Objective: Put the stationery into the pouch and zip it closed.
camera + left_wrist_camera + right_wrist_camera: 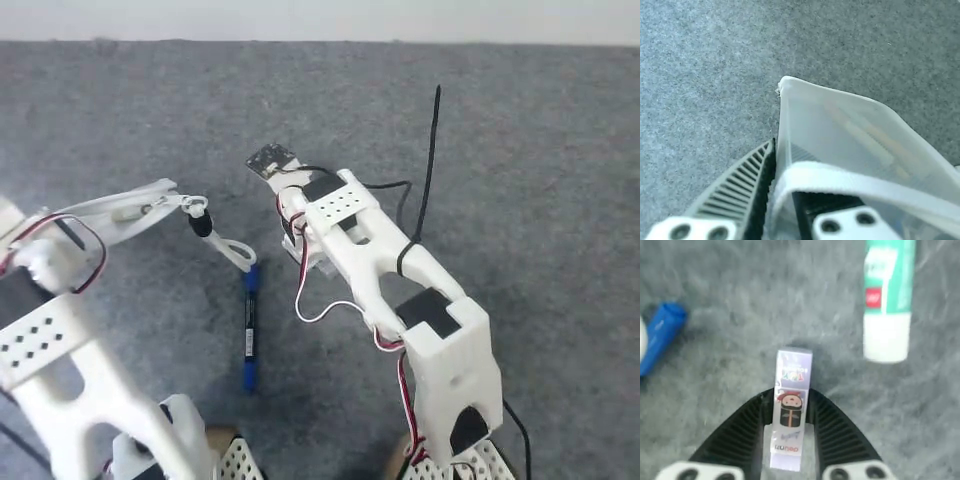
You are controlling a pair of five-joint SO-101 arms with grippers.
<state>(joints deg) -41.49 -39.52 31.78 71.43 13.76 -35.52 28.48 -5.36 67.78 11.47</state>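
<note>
Grey tabletop (520, 150) carries a blue pen (249, 330) and a green-and-white tube (887, 300), while the left claw (785, 165) pinches the translucent pouch (840, 125), a pale slender stick (865, 142) showing inside, and the right claw (788, 402) grips a small labelled bar (792, 385).

Light: bright, even, diffuse across the grey tabletop (520, 150).
Shadows: soft, short, beside the glue stick (887, 300).
Glare: pale sheen on the pouch (840, 130).
</note>
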